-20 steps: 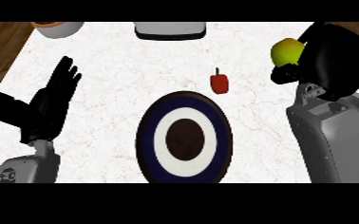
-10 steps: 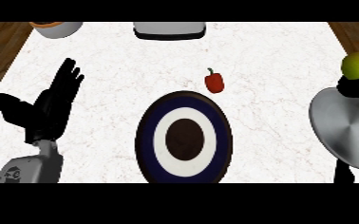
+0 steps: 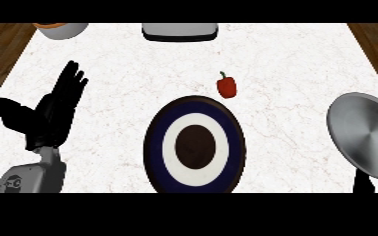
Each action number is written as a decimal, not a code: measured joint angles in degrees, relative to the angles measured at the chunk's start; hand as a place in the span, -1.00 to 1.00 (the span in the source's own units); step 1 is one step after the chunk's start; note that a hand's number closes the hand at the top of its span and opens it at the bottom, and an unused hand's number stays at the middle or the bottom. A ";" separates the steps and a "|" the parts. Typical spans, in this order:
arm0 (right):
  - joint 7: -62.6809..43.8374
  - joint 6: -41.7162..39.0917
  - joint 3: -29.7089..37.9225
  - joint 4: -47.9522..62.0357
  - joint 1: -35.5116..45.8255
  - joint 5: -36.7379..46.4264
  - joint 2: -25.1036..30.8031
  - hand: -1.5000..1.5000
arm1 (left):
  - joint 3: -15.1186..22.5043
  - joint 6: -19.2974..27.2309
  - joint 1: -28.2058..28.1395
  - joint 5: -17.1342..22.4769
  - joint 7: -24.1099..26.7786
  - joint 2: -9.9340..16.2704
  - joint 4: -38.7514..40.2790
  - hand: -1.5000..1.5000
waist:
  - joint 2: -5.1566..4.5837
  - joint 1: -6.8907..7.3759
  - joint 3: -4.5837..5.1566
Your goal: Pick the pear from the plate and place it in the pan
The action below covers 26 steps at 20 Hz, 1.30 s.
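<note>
The pear shows nowhere in the head view, so its place cannot be told from here. The plate [image 3: 194, 147], dark-rimmed with a white ring and brown centre, lies bare at centre front. The pan [image 3: 358, 132] sits at the right edge, partly cut off. The right hand is out of view. The left hand [image 3: 53, 112] rests open at the left, fingers straight and up, holding nothing. A small red pepper [image 3: 227, 85] lies just beyond the plate; a container [image 3: 181, 31] and a bowl [image 3: 60, 29] stand at the far edge. Judgement: the placing step is in hand; the pear should be brought over the pan's middle and lowered before release.
</note>
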<state>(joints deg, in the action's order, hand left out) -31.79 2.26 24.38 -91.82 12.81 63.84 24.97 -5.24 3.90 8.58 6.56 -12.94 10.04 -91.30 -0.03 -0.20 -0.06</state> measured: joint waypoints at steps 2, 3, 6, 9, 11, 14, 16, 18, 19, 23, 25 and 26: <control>4.68 4.43 0.92 4.42 -1.50 -1.72 -0.66 1.00 | 0.04 -0.19 0.53 0.04 -0.26 0.04 0.11 0.00 | -0.04 0.12 0.01; 6.95 5.88 1.76 7.55 -1.05 -2.88 0.00 1.00 | -0.26 -0.67 0.47 0.42 -0.40 0.35 0.03 0.00 | -0.07 0.25 -0.02; 11.74 10.21 2.53 16.33 0.71 -4.13 0.76 1.00 | 0.52 -0.21 0.77 -0.16 -1.95 -0.07 -1.40 0.00 | -0.08 0.50 -0.02; 14.20 12.80 3.10 24.61 2.22 -4.03 1.93 1.00 | 0.80 -0.16 1.10 -0.73 -1.37 -0.50 -0.53 0.00 | -0.12 0.61 0.00; 14.92 14.27 4.89 28.91 2.45 -5.81 1.53 -1.00 | 0.38 -0.46 1.12 -0.37 -1.54 -0.23 -0.68 0.00 | -0.15 0.63 -0.02; 15.89 14.85 8.14 35.58 3.73 -9.29 2.16 -1.00 | 0.53 -0.01 1.55 -0.72 -1.99 -0.49 -0.77 0.00 | -0.18 0.68 -0.05; 17.96 15.09 9.39 40.61 5.23 -11.38 3.02 -1.00 | 0.79 -0.08 0.74 -0.81 -1.42 -1.01 -0.78 0.00 | -0.18 0.76 -0.05; 19.86 15.26 9.86 44.25 6.30 -13.20 3.38 -1.00 | 0.97 0.24 1.21 -1.31 -1.60 -1.21 -0.80 0.00 | -0.15 0.69 -0.02; 21.53 15.89 10.19 46.22 6.69 -14.20 3.83 -1.00 | 1.00 0.13 1.00 -1.43 -1.38 -1.23 -0.94 0.00 | -0.14 0.67 -0.03; 28.45 17.78 13.12 46.97 6.02 -19.95 3.92 -1.00 | -0.37 -0.76 0.30 -0.25 -1.46 -0.53 -1.25 0.00 | -0.02 0.41 -0.02; 30.98 17.77 15.13 44.72 5.20 -23.64 3.44 -1.00 | -0.57 -0.61 0.38 -0.30 -1.55 -0.50 -1.32 0.00 | 0.10 0.01 0.01; 32.58 17.73 16.40 43.61 4.45 -25.81 3.02 -1.00 | -0.55 -0.53 0.03 -0.38 -1.40 -0.61 -1.51 0.00 | 0.17 -0.18 0.02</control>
<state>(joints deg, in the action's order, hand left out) 0.79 19.99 40.79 -48.21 17.26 38.04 27.99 -5.79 3.37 8.62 6.18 -14.34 9.43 -92.81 0.14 -0.38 -0.04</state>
